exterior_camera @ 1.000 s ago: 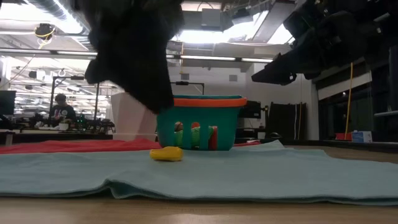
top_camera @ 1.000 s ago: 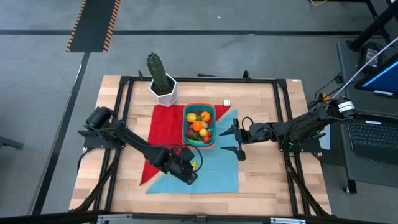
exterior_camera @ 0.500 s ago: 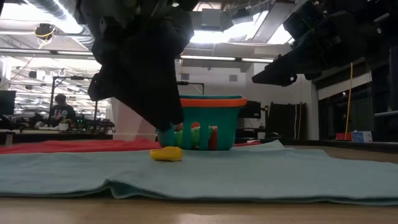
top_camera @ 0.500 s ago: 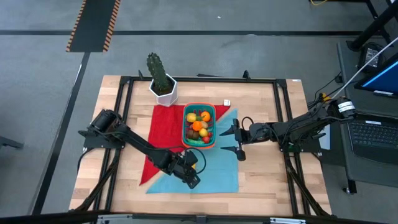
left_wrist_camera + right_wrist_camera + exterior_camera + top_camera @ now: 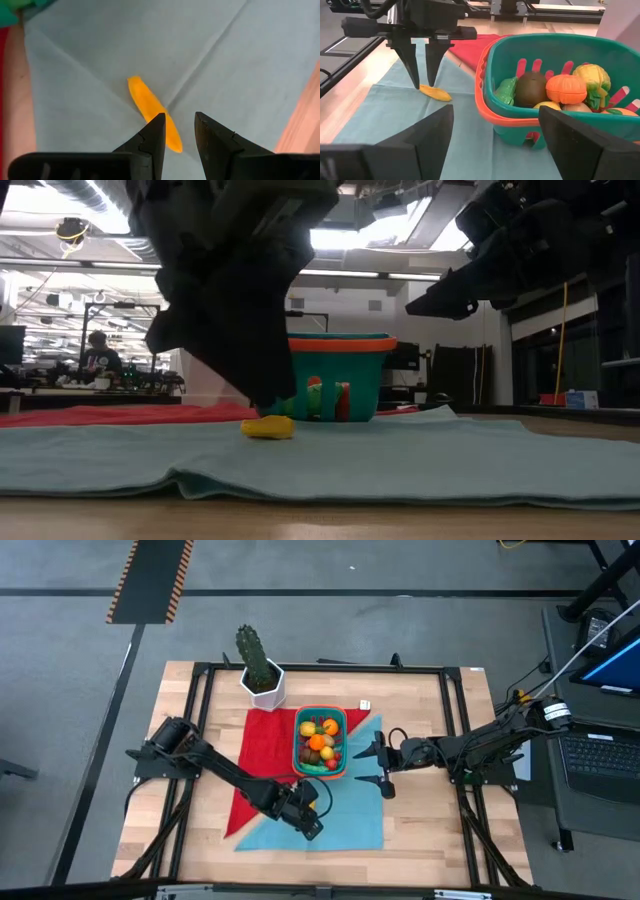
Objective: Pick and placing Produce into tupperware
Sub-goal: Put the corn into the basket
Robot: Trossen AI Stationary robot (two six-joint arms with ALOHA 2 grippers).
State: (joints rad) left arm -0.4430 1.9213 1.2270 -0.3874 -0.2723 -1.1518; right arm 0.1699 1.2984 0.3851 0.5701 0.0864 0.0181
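A small yellow-orange produce piece (image 5: 150, 107) lies flat on the light-teal cloth (image 5: 100, 45), in front of the tupperware (image 5: 335, 345). The teal tupperware with an orange rim (image 5: 481, 95) holds several toy fruits and vegetables (image 5: 565, 87). My left gripper (image 5: 179, 131) is open and points steeply down. Its two fingers stand on either side of one end of the piece (image 5: 435, 93). My right gripper (image 5: 375, 765) hovers open to the right of the tupperware with nothing between its fingers. My left gripper comes at the yellow piece from above, its fingertips (image 5: 430, 80) astride the piece's end (image 5: 172, 142) and across its length. I cannot tell whether they touch it. The piece lies flat on the cloth.
A red cloth (image 5: 262, 745) lies under the tupperware's left side, with a strip of bare wood between it and the teal cloth (image 5: 350, 815). A cactus in a white pot (image 5: 260, 675) stands at the far left of the table. Black frame rails (image 5: 455, 720) run along the table's edges.
My left gripper has come down toward the yellow piece on the cloth, and its dark fingers now end just above it in the low view. The piece and the tupperware have stayed where they were.
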